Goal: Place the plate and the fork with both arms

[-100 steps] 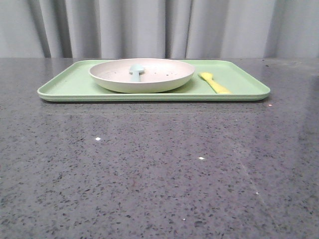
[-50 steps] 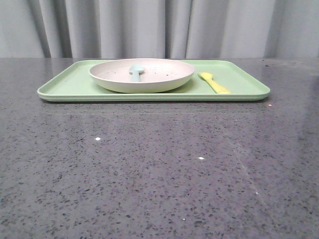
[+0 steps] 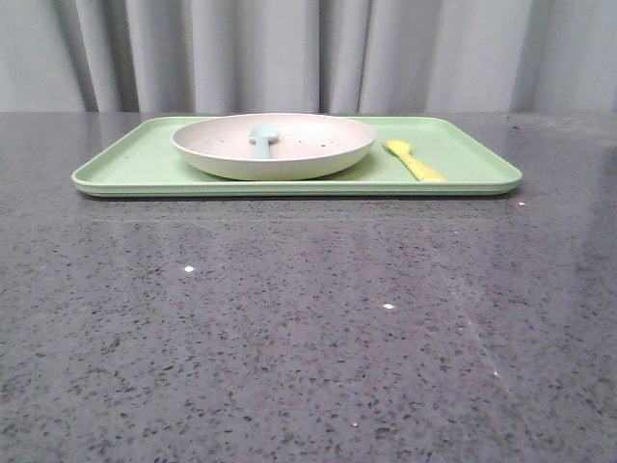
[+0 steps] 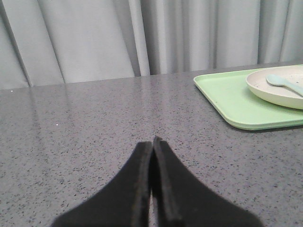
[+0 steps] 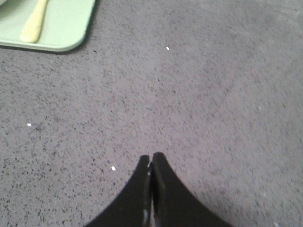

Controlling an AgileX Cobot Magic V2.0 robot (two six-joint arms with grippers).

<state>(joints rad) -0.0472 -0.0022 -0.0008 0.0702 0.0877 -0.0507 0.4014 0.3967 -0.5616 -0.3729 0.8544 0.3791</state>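
Observation:
The off-white plate (image 3: 274, 145) sits on the light-green tray (image 3: 125, 169) at the back of the table. The yellow fork (image 3: 415, 160) lies on the tray just right of the plate. In the left wrist view the plate (image 4: 279, 92) and tray (image 4: 227, 97) show far off from my left gripper (image 4: 152, 141), which is shut and empty over bare table. My right gripper (image 5: 151, 157) is shut and empty too, well apart from the fork (image 5: 34, 22) on the tray corner (image 5: 71, 40). Neither gripper shows in the front view.
A pale blue spoon (image 3: 262, 136) lies inside the plate, also visible as the spoon (image 4: 284, 84) in the left wrist view. The dark speckled stone table (image 3: 308, 328) stretches in front of the tray. Grey curtains (image 3: 308, 53) hang behind.

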